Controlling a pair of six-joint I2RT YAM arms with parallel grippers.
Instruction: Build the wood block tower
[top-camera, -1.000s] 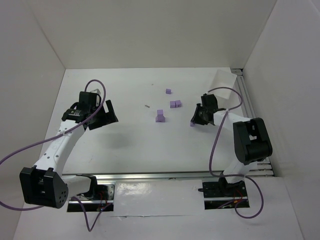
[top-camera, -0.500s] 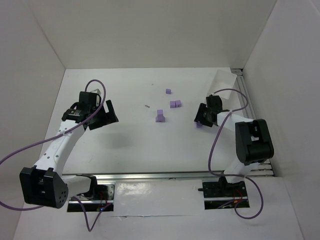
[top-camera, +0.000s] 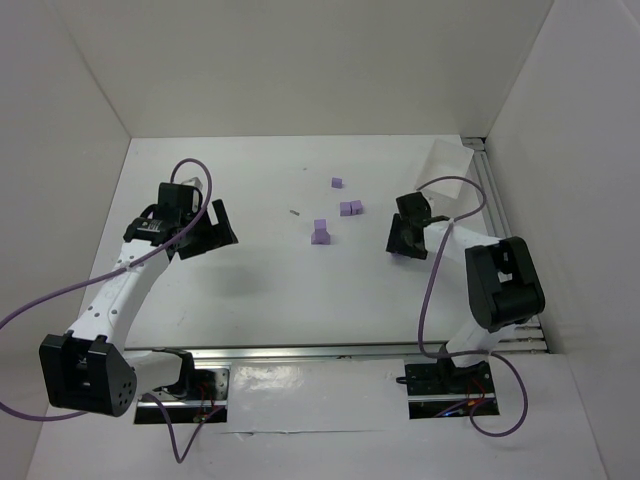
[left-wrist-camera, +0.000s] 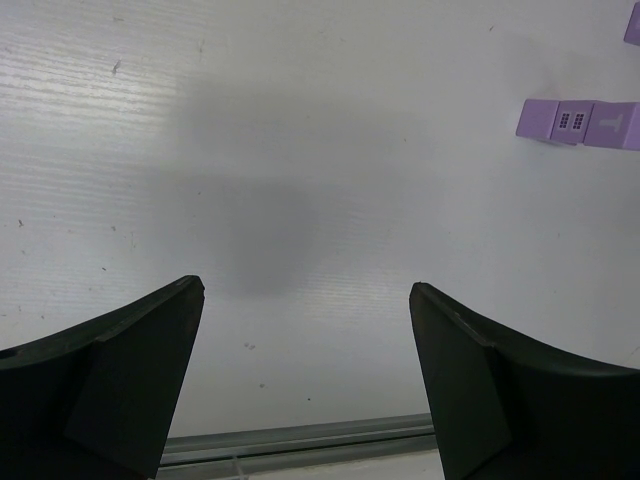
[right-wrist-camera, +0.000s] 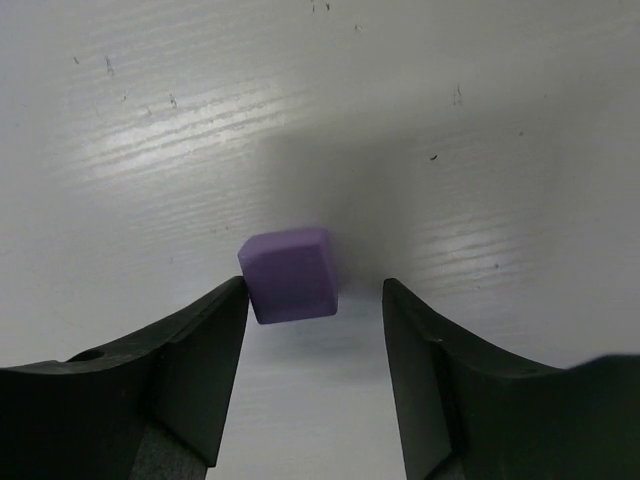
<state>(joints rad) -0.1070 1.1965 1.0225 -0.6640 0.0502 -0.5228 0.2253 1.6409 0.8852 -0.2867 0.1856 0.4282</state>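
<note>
A lilac cube (right-wrist-camera: 290, 273) lies on the white table between the open fingers of my right gripper (right-wrist-camera: 315, 300) and touches the left fingertip (right-wrist-camera: 232, 300). In the top view that gripper (top-camera: 405, 238) is low over the table at the right and hides the cube. More lilac pieces lie mid-table: a small far cube (top-camera: 337, 183), a pair side by side and a nearer one (top-camera: 320, 232) that may be two cubes together. My left gripper (top-camera: 215, 225) is open and empty at the left (left-wrist-camera: 305, 292); two joined cubes (left-wrist-camera: 580, 122) show far ahead of it. No tall tower shows.
A shallow white tray (top-camera: 445, 160) stands at the back right corner, beside a metal rail (top-camera: 492, 190) along the right edge. White walls close in the table on three sides. A tiny dark speck (top-camera: 294, 212) lies mid-table.
My right gripper swung right and then back left a little, ending over the lilac cube that showed beside it half a second ago. The left arm has not moved.
</note>
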